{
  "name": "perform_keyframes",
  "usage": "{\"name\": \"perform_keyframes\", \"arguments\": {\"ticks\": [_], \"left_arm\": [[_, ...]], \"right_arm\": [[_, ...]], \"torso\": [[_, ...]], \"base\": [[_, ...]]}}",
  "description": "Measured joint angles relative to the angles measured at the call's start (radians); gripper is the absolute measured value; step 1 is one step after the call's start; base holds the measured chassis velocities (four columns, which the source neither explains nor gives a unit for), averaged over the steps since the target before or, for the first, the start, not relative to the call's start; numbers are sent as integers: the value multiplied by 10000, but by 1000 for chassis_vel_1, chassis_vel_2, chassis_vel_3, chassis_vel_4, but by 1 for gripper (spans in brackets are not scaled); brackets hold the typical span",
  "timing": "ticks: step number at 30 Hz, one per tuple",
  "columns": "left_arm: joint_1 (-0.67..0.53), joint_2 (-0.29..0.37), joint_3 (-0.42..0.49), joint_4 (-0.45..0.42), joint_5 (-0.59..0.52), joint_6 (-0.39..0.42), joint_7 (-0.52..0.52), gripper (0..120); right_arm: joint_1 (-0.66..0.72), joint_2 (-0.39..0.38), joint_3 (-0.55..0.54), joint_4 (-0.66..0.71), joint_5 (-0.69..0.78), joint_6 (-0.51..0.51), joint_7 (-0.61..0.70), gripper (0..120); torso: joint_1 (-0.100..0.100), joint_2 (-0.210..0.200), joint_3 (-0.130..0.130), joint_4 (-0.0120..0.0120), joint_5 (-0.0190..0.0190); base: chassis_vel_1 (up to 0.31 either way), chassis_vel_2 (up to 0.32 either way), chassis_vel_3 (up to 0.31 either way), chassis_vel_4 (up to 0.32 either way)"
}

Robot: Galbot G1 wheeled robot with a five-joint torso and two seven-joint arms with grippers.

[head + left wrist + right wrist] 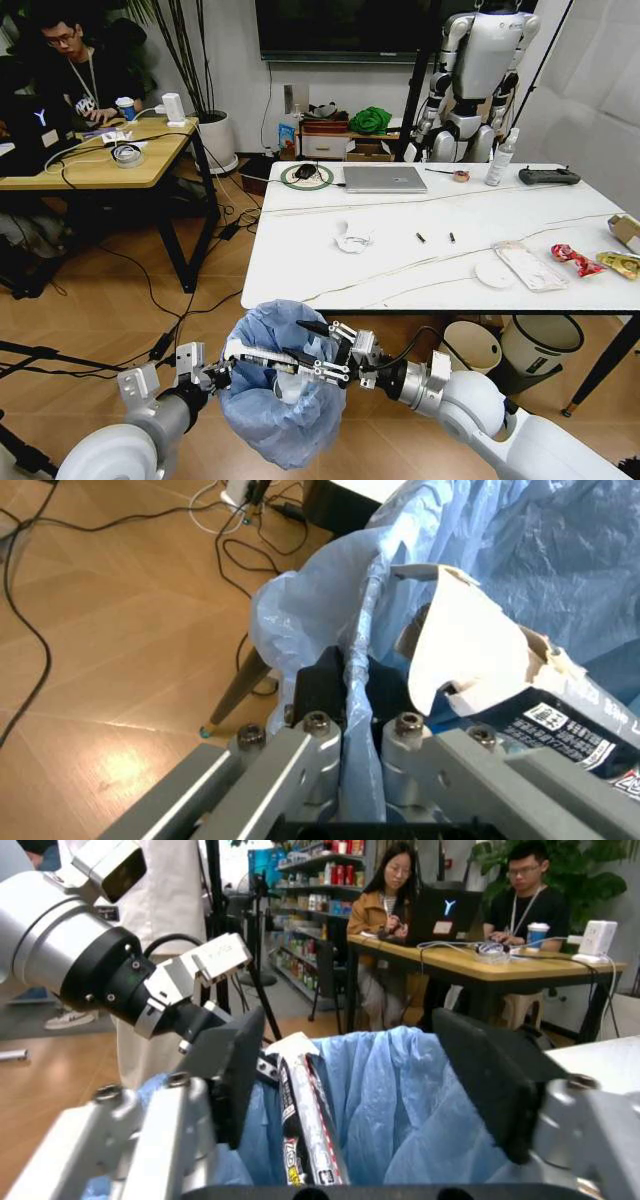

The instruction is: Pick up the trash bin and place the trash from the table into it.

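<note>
Head view: small round trash bin lined with a crinkly light-blue plastic bag (280, 385) hangs in the air in front of the white marble-look counter (400, 255), below its near edge. Left hand (222, 372) grips the bin's rim from the robot's left. Left wrist view confirms it: fingers together, clamped on the rim and a fold of bag film (352, 705), with a torn white carton (470, 660) just inside.

Right hand (312, 352) sits over the bin's mouth. Right wrist view: black pads (495, 1080) spread apart, nothing between them; a flattened printed package (305, 1117) stands below in the bag.

Trash on the counter: crumpled white tissue (353, 238) mid-top, white lid (494, 274), clear plastic package (530, 266), red wrapper (575, 259), yellow wrapper (620, 264) toward the right edge. Grey laptop (384, 179) and black controller (548, 176) at the far side, not trash.

Risks, judged:
- Grip is on one side of the rim only and partly on slick film; the bin could tilt or slide out.
- Right-side litter lies well away from the bin; reaching may swing the bin into the counter edge.
- Flat lid and thin wrappers may slip from the pads and drop to the floor.
</note>
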Motion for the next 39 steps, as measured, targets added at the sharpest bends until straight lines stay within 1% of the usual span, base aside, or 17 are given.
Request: {"name": "perform_keyframes", "arguments": {"ticks": [1,8,9,11,13,14,16,18,22,25,29,32,33,35,37,38,39], "left_arm": [[16,1,-21,-5,1,-1,13,0],[58,-32,-34,-35,16,-18,94,0],[89,-87,-39,-54,55,-30,135,0],[126,-150,-48,-82,72,-34,150,0],[218,-256,-58,-122,132,-37,176,0],[311,-312,-74,-130,225,-42,219,0],[441,-372,-130,-142,329,-49,273,0],[523,-401,-162,-155,349,-52,305,0],[546,-401,-171,-156,358,-58,317,0],[567,-397,-180,-156,356,-64,338,0],[569,-389,-192,-149,354,-66,340,0],[581,-400,-196,-133,354,-68,341,0],[581,-400,-196,-133,354,-68,341,0],[595,-418,-197,-124,359,-68,341,0],[623,-423,-207,-119,369,-68,341,0],[645,-414,-259,-121,367,-68,341,0],[651,-407,-281,-122,363,-68,341,0]], "right_arm": [[4,-10,0,3,1,0,-1,69],[11,15,70,95,67,-6,56,72],[0,87,232,145,89,-32,194,78],[0,179,432,186,131,-93,393,81],[41,344,854,236,335,-369,828,86],[132,441,1183,244,534,-686,1352,93],[358,556,1665,106,858,-1154,2480,98],[530,596,1963,-196,1060,-1403,3306,100],[678,604,2181,-591,1154,-1480,3905,100],[1119,684,2402,-1388,1408,-1623,4428,100],[1492,785,2277,-1747,1421,-1883,4975,100],[2607,1235,1839,-2591,1493,-2917,5634,100],[2607,1235,1839,-2591,1493,-2917,5634,100],[3394,1561,1521,-3282,1425,-3376,5688,100],[4261,2124,1065,-4278,1302,-3754,5740,100],[4805,2748,783,-5088,1273,-4018,5741,100],[5013,3088,687,-5436,1273,-4139,5716,100]], "torso": [[0,0,0,0,0],[0,0,0,0,0],[0,0,0,0,0],[0,0,0,0,0],[0,0,0,0,0],[-1,0,0,0,0],[0,0,0,1,0],[0,0,0,3,1],[0,0,0,1,0],[0,-2,1,-3,1],[0,-2,1,-4,2],[0,-3,2,0,2],[0,-3,2,0,2],[0,-2,1,1,-1],[1,-3,1,1,0],[1,-3,2,1,-2],[1,-3,2,3,-1]], "base": [[0,0,0,0],[0,0,0,0],[0,0,0,0],[0,0,0,0],[0,0,0,0],[0,0,0,0],[0,0,0,0],[0,0,0,0],[0,0,0,0],[0,0,0,0],[0,0,0,0],[0,0,0,0],[0,0,0,0],[0,0,0,0],[0,0,0,0],[0,0,0,0],[0,0,0,0]]}}
